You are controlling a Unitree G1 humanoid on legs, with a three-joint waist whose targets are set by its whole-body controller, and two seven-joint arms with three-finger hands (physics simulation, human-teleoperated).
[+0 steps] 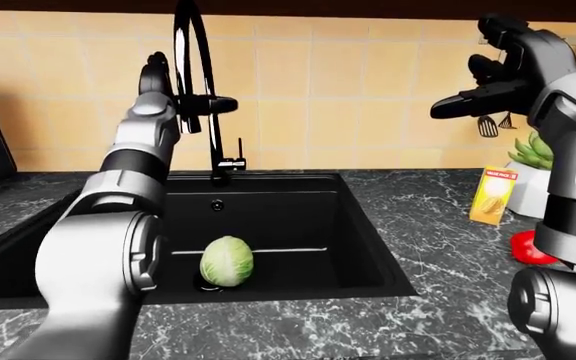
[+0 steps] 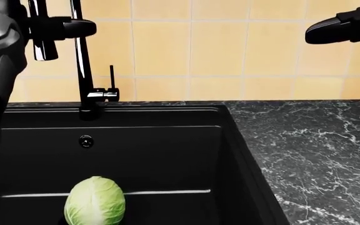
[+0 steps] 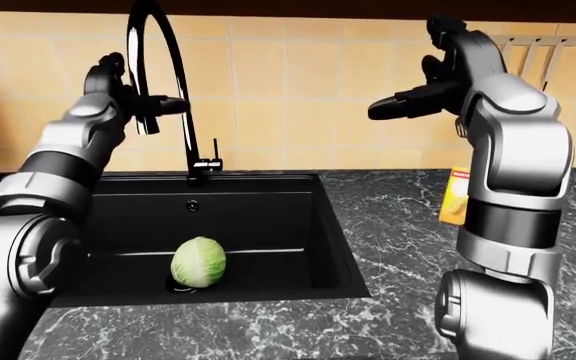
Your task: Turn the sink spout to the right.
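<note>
Sink spout [image 3: 158, 67]: tall black gooseneck, base at 12 o'clock of the sink [image 1: 368, 255] rim, arch rising out the top of the left-eye view, nozzle end hanging toward 9 o'clock of the stem. Small lever handle [image 2: 108, 91] on the base, at 3 o'clock of the stem. Left hand [image 3: 133, 94] raised at the spout's upper stem, one dark finger [image 2: 74, 27] reaching across the stem toward 3 o'clock; hand touching it, cannot tell if fingers are clenched round it. Right hand [image 3: 423, 90] up high at 2 o'clock of the sink, well apart from the spout, fingers released, gripping nothing. Green cabbage [image 1: 227, 261] on the basin floor near the drain. Black marbled counter [image 1: 448, 225] around the sink. At 3 o'clock: yellow box [image 1: 494, 195] upright, red item [image 1: 528, 249] partly hidden by the right arm, green plant [image 1: 534, 150] in white pot. Tan tiled wall [image 2: 230, 47] with hanging utensils [image 1: 488, 126].
</note>
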